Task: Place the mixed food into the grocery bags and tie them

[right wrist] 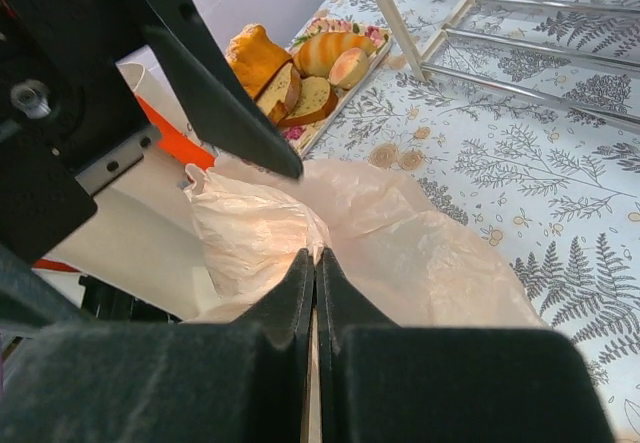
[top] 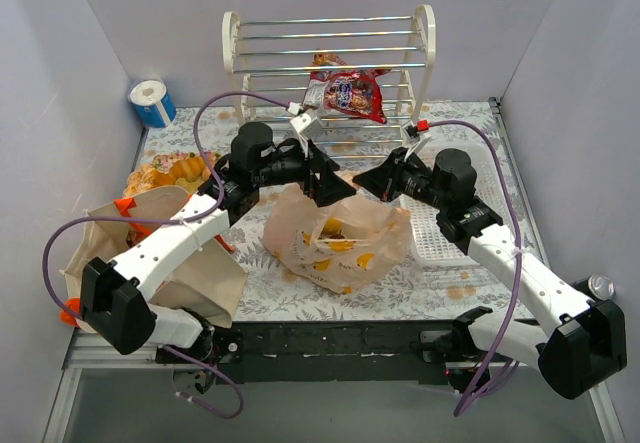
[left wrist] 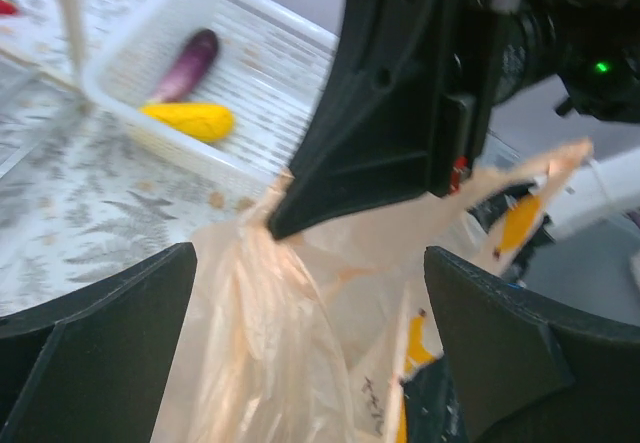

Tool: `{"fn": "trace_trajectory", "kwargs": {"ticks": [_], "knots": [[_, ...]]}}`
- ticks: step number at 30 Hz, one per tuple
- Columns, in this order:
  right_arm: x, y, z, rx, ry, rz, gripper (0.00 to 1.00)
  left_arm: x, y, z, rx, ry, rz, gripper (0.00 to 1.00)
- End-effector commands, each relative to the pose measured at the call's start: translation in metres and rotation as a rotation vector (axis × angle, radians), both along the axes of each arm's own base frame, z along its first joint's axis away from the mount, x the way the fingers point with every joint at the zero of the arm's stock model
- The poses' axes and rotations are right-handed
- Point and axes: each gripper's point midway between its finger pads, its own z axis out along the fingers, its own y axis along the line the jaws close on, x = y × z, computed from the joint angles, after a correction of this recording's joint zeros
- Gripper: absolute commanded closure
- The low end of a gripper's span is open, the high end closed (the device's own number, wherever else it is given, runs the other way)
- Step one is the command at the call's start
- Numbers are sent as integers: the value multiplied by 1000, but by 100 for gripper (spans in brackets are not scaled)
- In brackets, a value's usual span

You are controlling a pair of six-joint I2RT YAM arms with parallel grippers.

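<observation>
Thin, translucent peach film, crinkled and faintly glossy, forms the plastic bag [top: 340,248]. The tote [top: 185,268] is matt beige canvas. A shiny, foil-like snack packet [top: 350,93] catches the light on a rack [top: 330,33] of bright metal rods. The fingers [left wrist: 95,363] are matt black plastic, and the table [top: 470,133] has a smooth fern-printed cover.

one canvas tote [top: 205,285], one plastic bag [top: 340,238], one red snack packet [top: 352,95], one white basket [top: 440,240], one rack [top: 232,48].
</observation>
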Motion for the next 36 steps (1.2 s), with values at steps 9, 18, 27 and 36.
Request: {"fn": "trace_trajectory", "kwargs": {"ticks": [9,18,27,36], "knots": [[6,0,10,-11,-29,-29,99,-32,21,80,-108,-426,78,2],[5,1,10,-21,-31,-24,99,-80,-24,66,-134,-346,-236,2],[4,3,8,-23,-26,-16,99,-86,-56,44,-73,-321,-286,2],[2,4,9,-20,-32,-2,99,-84,-72,35,-45,-337,-251,2]]}}
